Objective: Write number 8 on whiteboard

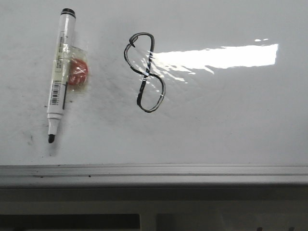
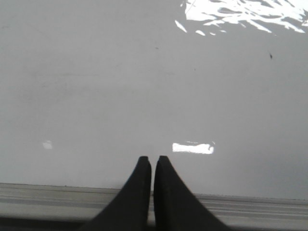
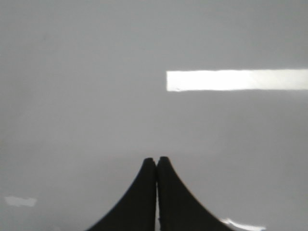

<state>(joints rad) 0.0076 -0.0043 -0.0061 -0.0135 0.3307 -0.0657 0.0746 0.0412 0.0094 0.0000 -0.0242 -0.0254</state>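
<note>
Front view: the whiteboard (image 1: pixel 231 125) fills nearly the whole frame, glossy white, with faint grey smudging and a bright bar of glare toward its right side. A grey-white ledge (image 1: pixel 154 174) runs along its lower edge.

The number 8 (image 1: pixel 146 72) is drawn in thin black line a little left of the board's centre. Two loops, narrow. Its long axis runs top to bottom with a slight tilt, the lower loop sitting a little right of the upper one. The upper loop looks not quite closed at its top left. The left end of the glare touches the figure's waist.

A marker (image 1: pixel 59 72) lies flat on the board, well left of the figure and apart from it. White barrel, black cap end at the top, dark uncapped tip at the bottom. Its long axis is near vertical, leaning so that the tip sits slightly left of the cap end; the tip points toward the ledge. A small orange-red piece under clear tape (image 1: pixel 77 72) is stuck to the barrel's right side at mid-length.

Left wrist view: the left tool (image 2: pixel 153 161) has its two black fingers almost together, only a thin slit between them, holding nothing. It sits over the board near the ledge.

Right wrist view: the right tool (image 3: pixel 157 161) has its fingers pressed together, closed on nothing, over bare board.

Neither tool appears in the front view.
</note>
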